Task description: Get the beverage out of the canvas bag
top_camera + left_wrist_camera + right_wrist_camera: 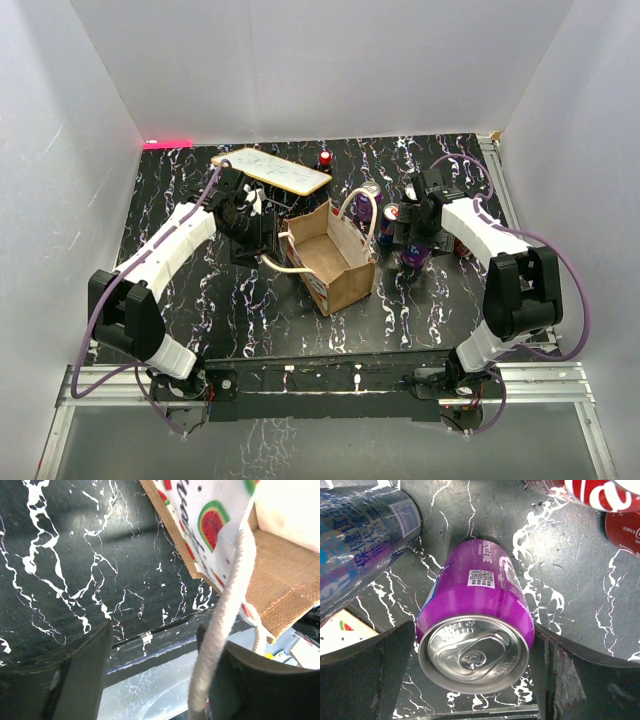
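Bag (350, 282): one, a small boxy tote standing upright and open near the middle of the table (190, 290). Its brown inside shows nothing in it. The left wrist view shows a white outer face with watermelon slices. It has two cream rope handles: one (284, 262) droops off the left side and the other (362, 208) arches over the right.

Arms: two. The left gripper (268, 240) sits just beside the bag's left wall. Its fingers are spread apart, and the rope (225, 610) runs down along the inner edge of one finger (250, 680), unpinched, so this claw is released. The right gripper (412, 245) straddles the purple can (415, 258), a finger close on each side. Whether they press it or have let go cannot be told.

Board (272, 170): one, flat and pale with a wood-coloured edge, lying behind the bag.

Cans: four in the right wrist view. The purple can stands upright on the table, out of the bag and just right of it, its silver lid and tab facing the camera. A blue can (360, 530) is beside it, and two red cans (590, 490) (625, 530) are cut off at the frame edge. They crowd the right gripper.

A red knob (326, 158), too small to make out, sits behind the board.

The table is black with white marble veins. White walls (300, 60) close in three sides, and a metal rail (540, 375) runs along the near edge.
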Motion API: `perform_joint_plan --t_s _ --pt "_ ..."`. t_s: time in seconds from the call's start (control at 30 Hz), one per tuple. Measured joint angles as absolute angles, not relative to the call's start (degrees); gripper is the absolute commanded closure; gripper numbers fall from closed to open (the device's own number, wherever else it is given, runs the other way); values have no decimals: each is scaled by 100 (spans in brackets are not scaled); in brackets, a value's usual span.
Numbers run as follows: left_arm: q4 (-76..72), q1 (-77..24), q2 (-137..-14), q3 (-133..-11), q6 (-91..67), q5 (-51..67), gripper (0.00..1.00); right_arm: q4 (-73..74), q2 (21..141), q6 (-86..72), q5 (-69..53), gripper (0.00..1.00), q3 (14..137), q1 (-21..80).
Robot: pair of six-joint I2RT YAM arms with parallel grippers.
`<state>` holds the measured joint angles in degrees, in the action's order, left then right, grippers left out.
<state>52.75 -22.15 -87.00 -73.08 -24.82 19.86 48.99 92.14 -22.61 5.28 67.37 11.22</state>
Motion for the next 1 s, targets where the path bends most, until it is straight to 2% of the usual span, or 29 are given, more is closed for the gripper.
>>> perform_joint_plan --t_s 0.03,0.07,0.1,0.17,0.33,0.57,0.7,0.83,1.0 --pt "5286 -2215 -8700 -7376 -2475 1964 21 4910 9194 -2261 508 6 6746 1122" --pt "5306 -2215 -8702 -7454 -2456 1935 18 4941 9185 -2261 491 5 6775 1122" --pt "5400 -2215 -8702 -7747 -2443 1837 9 5085 9129 -2265 451 6 6976 1122" --pt "5459 -2215 -8702 -7894 -2445 1793 3 5142 9070 -2265 447 2 7052 1127" --pt "5572 -2215 -8672 -8619 -2467 1509 3 5605 8449 -2276 390 1 7703 1345" --pt "5841 -2215 -8453 -9699 -2541 709 3 5957 7780 -2171 -132 1 9662 2788" --pt "5850 -2213 -8176 -10610 -2521 250 3 6281 7290 -2189 -561 1 10331 2882" --pt "5548 -2215 -7349 -10864 -2484 -69 3 6499 6661 -2261 -773 1 10628 2847" --pt "4947 -2215 -5863 -10337 -2528 -364 3 6665 5852 -2434 -701 1 10912 2847"
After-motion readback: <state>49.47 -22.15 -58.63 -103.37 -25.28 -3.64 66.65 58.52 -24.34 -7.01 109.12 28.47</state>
